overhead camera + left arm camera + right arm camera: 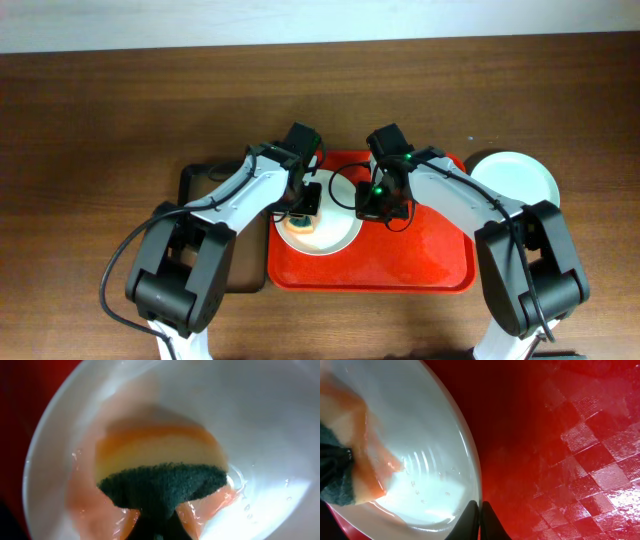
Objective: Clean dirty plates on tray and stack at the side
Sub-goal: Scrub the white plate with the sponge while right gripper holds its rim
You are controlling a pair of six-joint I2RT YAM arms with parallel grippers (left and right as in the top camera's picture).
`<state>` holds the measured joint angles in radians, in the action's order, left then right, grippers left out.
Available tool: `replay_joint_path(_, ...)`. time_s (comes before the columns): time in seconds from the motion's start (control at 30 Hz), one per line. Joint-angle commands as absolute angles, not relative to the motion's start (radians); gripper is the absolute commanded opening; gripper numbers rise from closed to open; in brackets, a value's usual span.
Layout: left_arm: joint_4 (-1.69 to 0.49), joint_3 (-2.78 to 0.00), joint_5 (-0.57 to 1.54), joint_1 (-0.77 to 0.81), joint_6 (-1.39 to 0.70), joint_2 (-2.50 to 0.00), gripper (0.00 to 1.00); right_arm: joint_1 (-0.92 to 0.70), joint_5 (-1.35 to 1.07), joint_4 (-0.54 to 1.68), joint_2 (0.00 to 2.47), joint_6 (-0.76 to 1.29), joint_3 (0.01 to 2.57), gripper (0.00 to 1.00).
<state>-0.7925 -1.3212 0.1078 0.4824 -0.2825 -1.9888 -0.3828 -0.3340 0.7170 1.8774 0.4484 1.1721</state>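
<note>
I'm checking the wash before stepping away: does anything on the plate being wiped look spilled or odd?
Pink watery residue is smeared over the white plate around the sponge; nothing else stands out.

The overhead camera looks straight down on the desk (90, 110) from well above. Each wrist camera peers along its own jaws, very close, and both share the white plate (420, 425), with its sponge (160, 470), on the red tray (580, 450).
</note>
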Motion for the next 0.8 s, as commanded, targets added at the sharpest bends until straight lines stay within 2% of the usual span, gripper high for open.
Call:
replay_joint_path(0.0, -0.790, -1.311, 0.317, 0.484, -0.253, -2.113, 0.00, -0.395, -0.347, 0.713, 1.873, 0.442, 1.168, 0.04)
replay_joint_path(0.07, -0.791, -1.312, 0.533, 0.484, -0.184, -2.107, 0.00, -0.395, -0.347, 0.713, 1.873, 0.442, 1.168, 0.04)
replay_joint_path(0.13, -0.805, -1.312, 0.550, 0.477, -0.185, -2.054, 0.00, -0.395, -0.347, 0.713, 1.873, 0.442, 1.168, 0.04)
replay_joint_path(0.2, -0.805, -1.312, 0.482, 0.477, -0.197, -1.982, 0.00, -0.395, -0.347, 0.712, 1.873, 0.442, 1.168, 0.04)
replay_joint_path(0.27, -0.804, -1.312, 0.315, 0.477, -0.240, -1.873, 0.00, -0.395, -0.348, 0.710, 1.873, 0.442, 1.168, 0.05)
replay_joint_path(0.37, -0.803, -1.312, 0.140, 0.477, -0.277, -1.858, 0.00, -0.395, -0.348, 0.710, 1.873, 0.442, 1.168, 0.04)
replay_joint_path(0.57, -0.756, -1.311, 0.085, 0.477, -0.300, -2.016, 0.00, -0.395, -0.347, 0.709, 1.873, 0.442, 1.168, 0.04)
replay_joint_path(0.63, -0.777, -1.311, 0.178, 0.480, -0.298, -2.073, 0.00, -0.395, -0.347, 0.709, 1.873, 0.442, 1.168, 0.04)
replay_joint_path(0.7, -0.804, -1.316, 0.402, 0.476, -0.147, -2.086, 0.00, -0.395, -0.347, 0.709, 1.873, 0.442, 1.168, 0.04)
replay_joint_path(0.77, -0.924, -1.393, 0.453, 0.426, -0.102, -2.081, 0.00, -0.395, -0.347, 0.704, 1.873, 0.442, 1.168, 0.04)
